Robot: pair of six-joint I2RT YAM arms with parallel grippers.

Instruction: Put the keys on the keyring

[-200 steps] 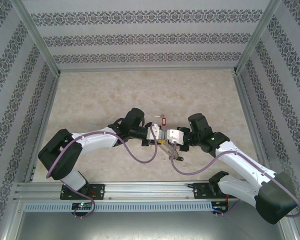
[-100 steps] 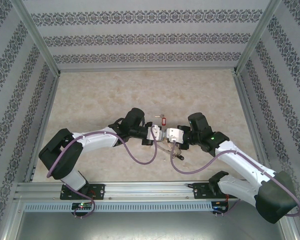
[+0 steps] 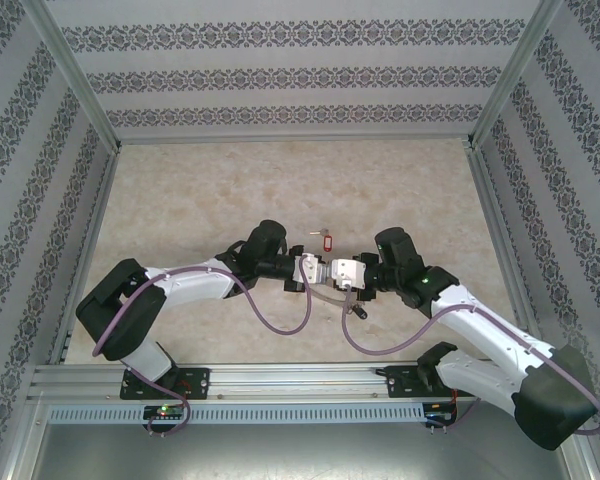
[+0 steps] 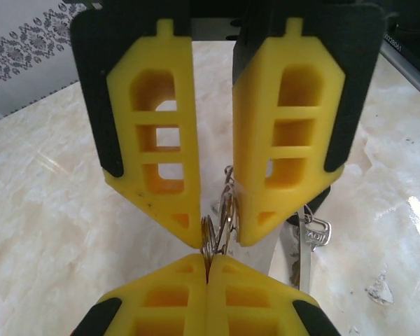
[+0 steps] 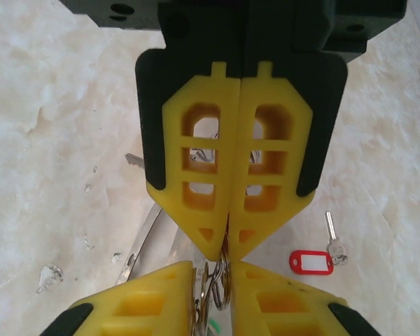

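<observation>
1. Left hand (image 3: pixel 315 270) (image 4: pixel 208 260): sits at mid-frame in the overhead view, tip to tip with the other hand. Its yellow fingers (image 4: pixel 175 294) are pressed together with no gap, and they pinch the wire of the keyring. In the right wrist view it hangs from the top of the frame (image 5: pixel 228 246), fingers closed along one seam.
2. Right hand (image 3: pixel 333 272) (image 5: pixel 213 269): just right of the left hand in the overhead view, facing it. Its jaws stand narrowly apart. The ring's coils lie in that gap, but whether they press on either finger cannot be told. In the left wrist view it fills the upper half of the frame (image 4: pixel 217 234).
3. Keyring (image 4: pixel 226 210) (image 5: pixel 220 276): thin grey wire coils, held above the tabletop between the two sets of fingertips. A silvery key (image 4: pixel 315 231) hangs from it behind the right hand's finger, at right of centre in the left wrist view. A scrap of green shows at the bottom edge of the right wrist view.
4. Red-tagged key (image 3: pixel 327 241) (image 5: pixel 311 262): a small silvery key with a red plastic tag. It lies flat on the tabletop just above the hands in the overhead view, apart from the ring.
5. Tabletop (image 3: pixel 210 190): pale marbled surface, enclosed by patterned walls.
</observation>
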